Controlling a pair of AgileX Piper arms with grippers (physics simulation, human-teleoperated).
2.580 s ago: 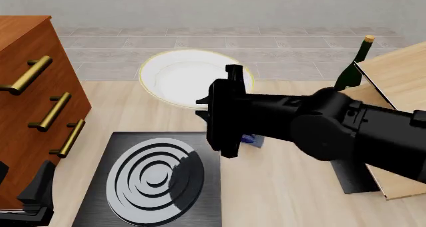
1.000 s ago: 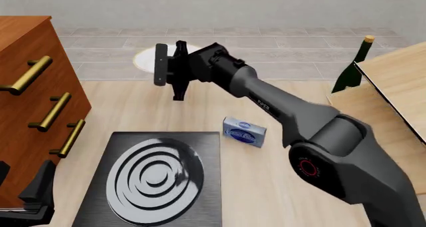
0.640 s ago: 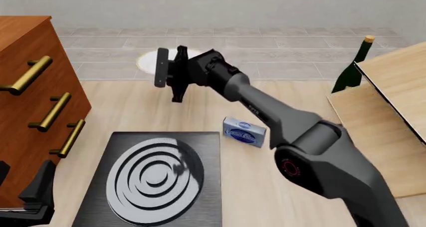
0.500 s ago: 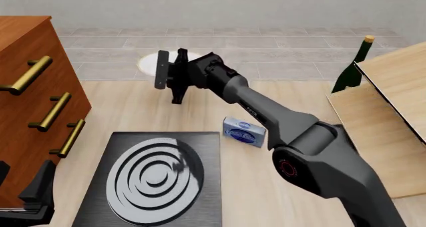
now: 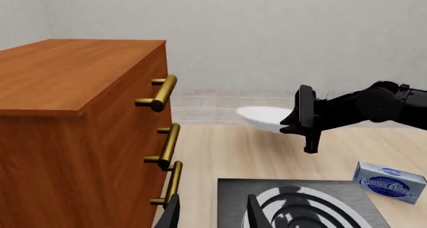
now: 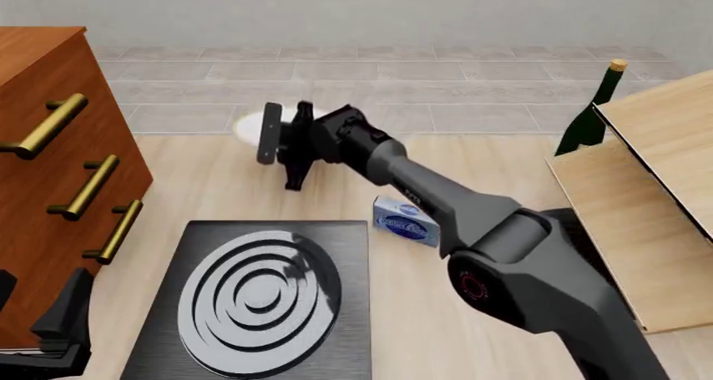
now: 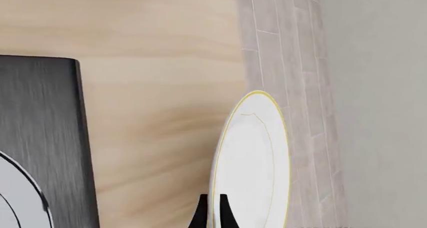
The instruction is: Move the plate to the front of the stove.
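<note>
Far left on the counter [image 6: 468, 330]: wooden dresser [image 6: 45, 146] with brass handles. Left claw [image 5: 210, 213] sits low by the dresser's near corner, fingers apart with nothing between them, left of the stove's near-left corner.

Stove [image 6: 262, 301] lies flat just right of the dresser, ringed burner up.

Beyond the stove, at the counter's far edge: plate [image 6: 247, 127], mostly hidden in the front view by the right claw [image 6: 284, 138]. Left wrist view shows the plate [image 5: 263, 117] lifted off the counter, tilted, with the claw [image 5: 303, 119] at its right rim. Right wrist view has the plate [image 7: 250, 163] seen nearly edge-on, gold rim visible, thin fingertips [image 7: 200, 215] pinched close on its rim. So right claw is narrow, holding the plate. Plate is well apart from the stove, on its far side.

Right of the stove: small blue-white box [image 6: 409, 220] on the counter, under the right arm.

Far right: green bottle [image 6: 587, 113] behind a light wood board [image 6: 646, 196].
</note>
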